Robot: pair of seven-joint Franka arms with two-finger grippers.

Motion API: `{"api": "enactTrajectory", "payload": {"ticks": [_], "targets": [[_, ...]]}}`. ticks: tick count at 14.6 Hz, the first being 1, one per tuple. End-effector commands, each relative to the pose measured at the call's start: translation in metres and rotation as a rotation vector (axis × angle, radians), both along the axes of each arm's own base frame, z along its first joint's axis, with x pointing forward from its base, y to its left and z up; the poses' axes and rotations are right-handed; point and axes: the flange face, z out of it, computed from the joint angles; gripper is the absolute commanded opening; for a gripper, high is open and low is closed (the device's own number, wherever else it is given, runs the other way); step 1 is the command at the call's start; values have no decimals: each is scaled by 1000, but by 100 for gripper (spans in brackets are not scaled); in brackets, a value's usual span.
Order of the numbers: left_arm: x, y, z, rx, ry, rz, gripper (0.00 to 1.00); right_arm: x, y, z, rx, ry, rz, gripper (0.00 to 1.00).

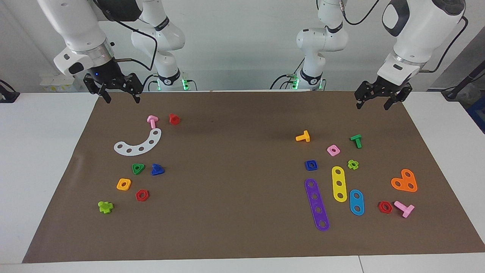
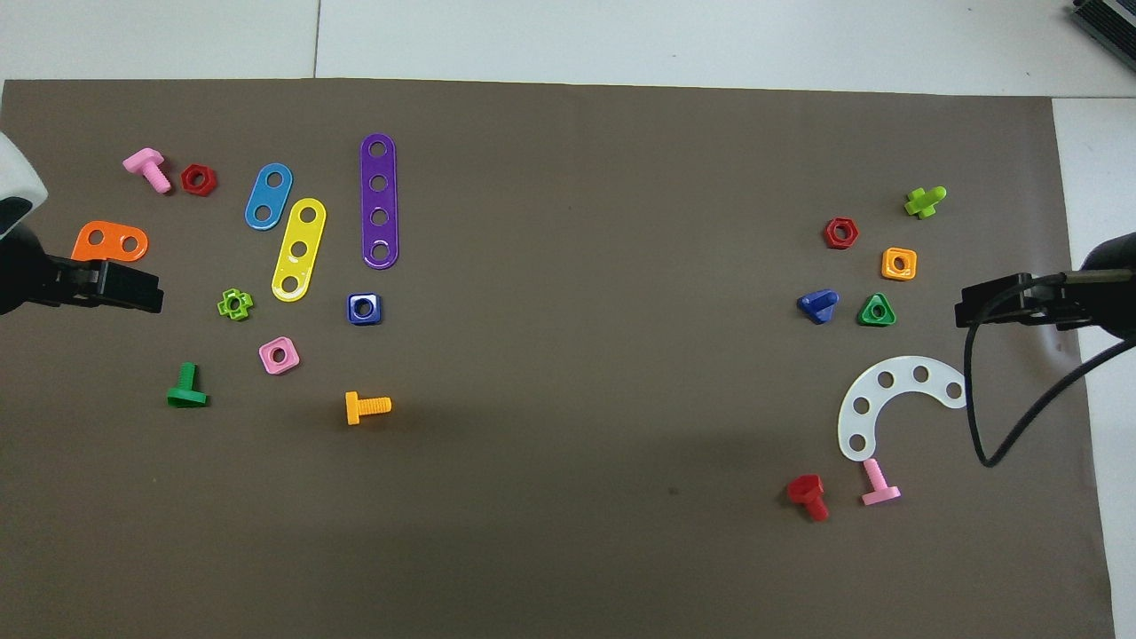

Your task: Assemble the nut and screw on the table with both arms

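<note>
The blue square nut [image 1: 311, 165] [image 2: 364, 308] lies flat on the brown mat [image 1: 242, 182] toward the left arm's end of the table, beside a purple strip. The blue screw [image 1: 157, 169] [image 2: 818, 304], with its triangular head, lies toward the right arm's end, next to a green triangular nut [image 1: 138, 168]. My left gripper [image 1: 373, 105] [image 2: 151, 297] hangs open and empty above the mat's left end. My right gripper [image 1: 121, 99] [image 2: 963, 312] also hangs open and empty, over its own end of the mat. Neither touches any part.
Around the nut lie a pink square nut [image 1: 333, 150], yellow [image 1: 339, 184], purple [image 1: 316, 204] and light blue [image 1: 356, 202] strips, and an orange screw [image 1: 303, 137]. Near the screw are an orange square nut [image 1: 124, 184], a red hex nut [image 1: 142, 195] and a white curved strip [image 1: 138, 144].
</note>
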Motion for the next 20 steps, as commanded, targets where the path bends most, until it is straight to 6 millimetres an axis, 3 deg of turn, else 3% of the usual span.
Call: {"api": "enactTrajectory", "payload": {"ticks": [1, 3, 5, 10, 13, 14, 18, 20], "targets": [[-10, -2, -1, -12, -21, 1, 100, -8, -3, 2, 5, 1, 23, 100], [-11, -2, -2, -12, -21, 2, 100, -10, 0, 1, 11, 18, 19, 100], [-9, -10, -16, -12, -22, -5, 100, -12, 1, 1, 11, 10, 20, 100], [9, -70, -95, -4, -3, 52, 100, -4, 3, -23, 24, -37, 77, 100], [23, -89, -147, -19, -50, 123, 97, 11, 7, -102, 22, -83, 166, 100], [23, -89, -162, -29, -78, 127, 97, 19, 22, -127, 22, -66, 209, 100], [34, -94, -222, -40, -115, 156, 92, 50, 28, -204, 17, -56, 315, 100], [39, -110, -243, -48, -141, 178, 92, 56, 28, -238, 13, -59, 348, 100]]}}
